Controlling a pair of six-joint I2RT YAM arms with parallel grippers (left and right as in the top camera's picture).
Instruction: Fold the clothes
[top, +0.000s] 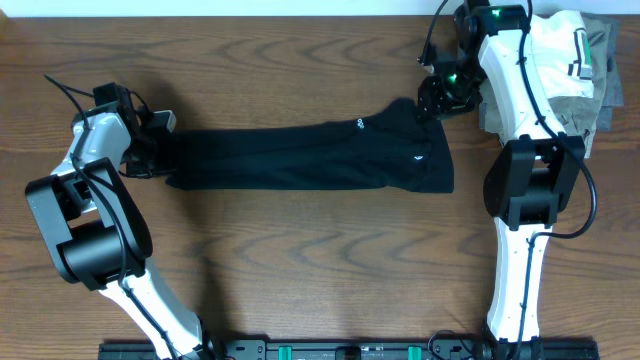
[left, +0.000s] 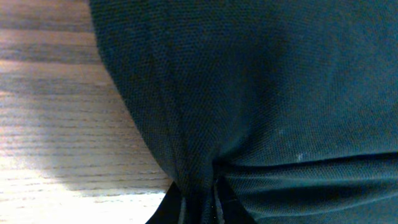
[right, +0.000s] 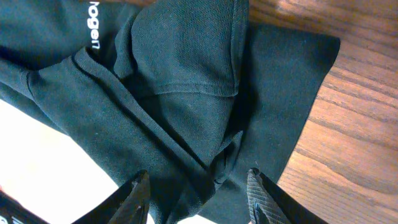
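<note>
At the left, my left pincer (top: 158, 150) is clenched on the narrow end of the clothes (top: 310, 155). In its wrist view the black folds run together into one pinch, which is why I judge that it grips. From there the clothes lie long and flat across the middle of the table (top: 300, 60), drawn straight, I think, so that a fold can be made cleanly. A small white logo (top: 357, 124) shows near the wide end. There my right pincer (right: 198, 196) is half open, its fingers (right: 140, 194) apart over a wrinkled hem, probably to take this end. Further right lies a white folded garment (top: 550, 45), not part of this job.
</note>
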